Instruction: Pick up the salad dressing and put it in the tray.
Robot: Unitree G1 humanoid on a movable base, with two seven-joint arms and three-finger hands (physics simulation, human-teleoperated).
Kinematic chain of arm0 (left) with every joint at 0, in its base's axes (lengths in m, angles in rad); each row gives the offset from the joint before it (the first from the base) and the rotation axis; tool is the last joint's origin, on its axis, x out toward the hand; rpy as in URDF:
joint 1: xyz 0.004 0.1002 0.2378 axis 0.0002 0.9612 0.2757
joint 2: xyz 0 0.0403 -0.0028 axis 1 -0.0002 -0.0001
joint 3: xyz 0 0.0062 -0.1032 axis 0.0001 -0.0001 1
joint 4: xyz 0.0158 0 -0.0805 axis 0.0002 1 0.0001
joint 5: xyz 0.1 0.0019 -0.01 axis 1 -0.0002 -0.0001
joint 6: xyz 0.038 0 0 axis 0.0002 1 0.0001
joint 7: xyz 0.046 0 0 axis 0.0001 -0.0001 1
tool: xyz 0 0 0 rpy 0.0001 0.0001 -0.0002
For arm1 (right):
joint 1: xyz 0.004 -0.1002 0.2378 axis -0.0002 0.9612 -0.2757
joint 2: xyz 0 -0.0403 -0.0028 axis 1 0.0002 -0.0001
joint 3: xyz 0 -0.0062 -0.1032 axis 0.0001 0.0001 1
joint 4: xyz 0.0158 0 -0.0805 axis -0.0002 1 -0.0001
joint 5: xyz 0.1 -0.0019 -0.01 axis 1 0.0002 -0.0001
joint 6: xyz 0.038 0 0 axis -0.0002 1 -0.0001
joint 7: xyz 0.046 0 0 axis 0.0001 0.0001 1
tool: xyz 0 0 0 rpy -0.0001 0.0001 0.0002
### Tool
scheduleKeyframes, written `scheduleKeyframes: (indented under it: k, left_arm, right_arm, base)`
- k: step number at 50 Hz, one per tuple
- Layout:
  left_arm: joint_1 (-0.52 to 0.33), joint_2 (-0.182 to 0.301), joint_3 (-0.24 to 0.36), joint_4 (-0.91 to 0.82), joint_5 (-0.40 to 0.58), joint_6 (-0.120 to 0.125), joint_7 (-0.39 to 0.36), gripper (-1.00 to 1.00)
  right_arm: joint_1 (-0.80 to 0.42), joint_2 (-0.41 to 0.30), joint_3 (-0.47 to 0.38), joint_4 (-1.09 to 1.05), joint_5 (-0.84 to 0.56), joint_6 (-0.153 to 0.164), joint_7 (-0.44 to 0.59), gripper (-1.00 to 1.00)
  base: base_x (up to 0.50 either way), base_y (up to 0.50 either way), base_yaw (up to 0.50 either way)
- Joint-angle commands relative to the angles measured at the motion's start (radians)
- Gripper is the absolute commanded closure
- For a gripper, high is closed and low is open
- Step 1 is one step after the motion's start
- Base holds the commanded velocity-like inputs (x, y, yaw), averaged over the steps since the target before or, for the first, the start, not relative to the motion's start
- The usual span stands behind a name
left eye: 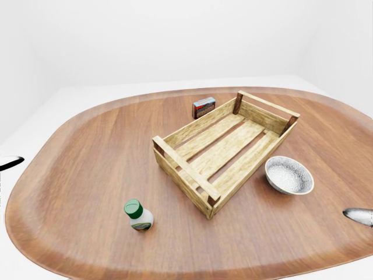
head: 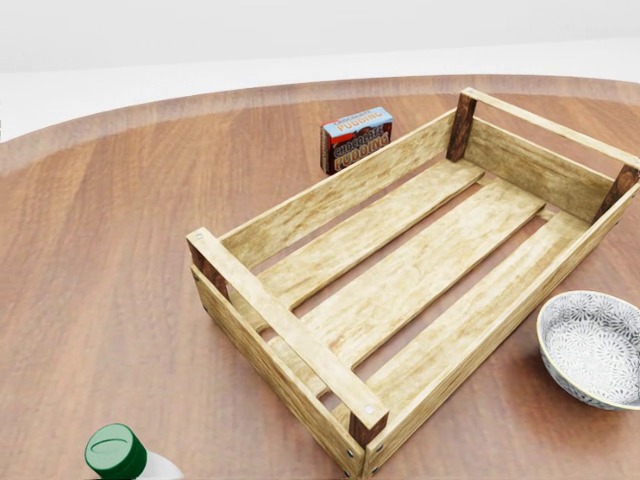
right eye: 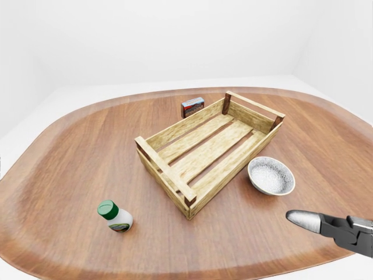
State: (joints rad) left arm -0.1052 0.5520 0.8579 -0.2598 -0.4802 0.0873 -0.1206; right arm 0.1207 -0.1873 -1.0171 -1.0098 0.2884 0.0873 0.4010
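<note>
- The right hand (right eye: 329, 224) reaches in at the lower right corner of the right-eye view: a silver-tipped finger and some dark body behind it, held over the table edge. So little of it shows that I cannot tell whether it is open or closed. It touches nothing.
- The left hand (left eye: 10, 163) appears only as a thin dark sliver at the left edge of the left-eye view, off the table; its state cannot be told either.
- The salad dressing (left eye: 139, 215), a small white bottle with a green cap and a printed label, stands upright in the lower left part of the left-eye view, on the bare wood and well apart from both hands. In the head view only its cap and shoulder peek in at the bottom edge.
- The table (left eye: 81, 157) is a rounded slab of reddish-brown wood filling most of each view.
- The tray (head: 262, 306), a light wooden slatted crate with darker corner posts, lies diagonally at the middle of the frame, to the bottle's right and above it, with nothing inside.
- A grey patterned bowl (left eye: 288, 175) sits just beside the tray's long side, at centre right.
- A small pudding box (head: 356, 139) stands just beyond the tray's other long side, in the upper middle of the head view.
</note>
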Motion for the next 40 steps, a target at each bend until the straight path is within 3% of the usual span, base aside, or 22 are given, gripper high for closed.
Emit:
scheduleKeyframes:
  k: [1,5,14,21,25,28,33,36,40]
  left_arm:
    - [0.0,0.001,0.0,0.012,0.007,0.0,-0.003,-1.0]
    - [-0.001,0.001,-0.005,0.024,0.009,0.0,-0.006,-1.0]
    - [0.0,-0.001,-0.008,0.029,0.012,0.0,-0.007,-1.0]
    - [0.002,-0.001,-0.006,0.023,0.01,0.0,-0.007,-1.0]
    - [0.003,-0.002,-0.005,0.02,0.01,0.0,-0.006,-1.0]
    - [0.003,-0.002,-0.005,0.018,0.01,0.0,-0.007,-1.0]
    - [0.003,-0.002,-0.003,0.016,0.009,0.0,-0.007,-1.0]
    - [0.003,-0.002,-0.004,0.016,0.01,0.0,-0.007,-1.0]
    - [0.003,-0.002,-0.003,0.014,0.009,0.0,-0.008,-1.0]
  right_arm:
    - [-0.038,0.028,-0.001,0.005,-0.084,0.0,0.013,-1.0]
    - [-0.031,0.004,-0.062,0.032,0.021,0.0,-0.031,-1.0]
    - [-0.018,0.002,0.014,0.03,-0.048,0.0,-0.019,-1.0]
    - [-0.014,0.026,0.078,0.006,-0.141,0.0,0.046,-1.0]
    - [-0.024,0.038,0.049,0.012,-0.115,0.0,0.054,-1.0]
    - [-0.035,0.058,-0.008,0.021,-0.018,0.0,0.007,-1.0]
    - [-0.004,0.033,-0.005,0.029,0.01,0.0,-0.008,-1.0]
    - [0.01,0.031,0.08,0.029,-0.155,0.0,-0.005,-1.0]
    - [-0.029,0.044,-0.01,0.037,0.01,0.0,-0.02,-1.0]
  base:
    - [0.1,0.49,0.0]
    - [0.0,0.02,0.0]
    - [0.0,0.0,0.0]
    - [0.5,0.08,0.0]
    - [0.51,0.06,0.0]
    - [0.34,0.04,0.0]
    - [0.0,0.0,0.0]
    - [0.03,0.16,0.0]
    - [0.06,0.25,0.0]
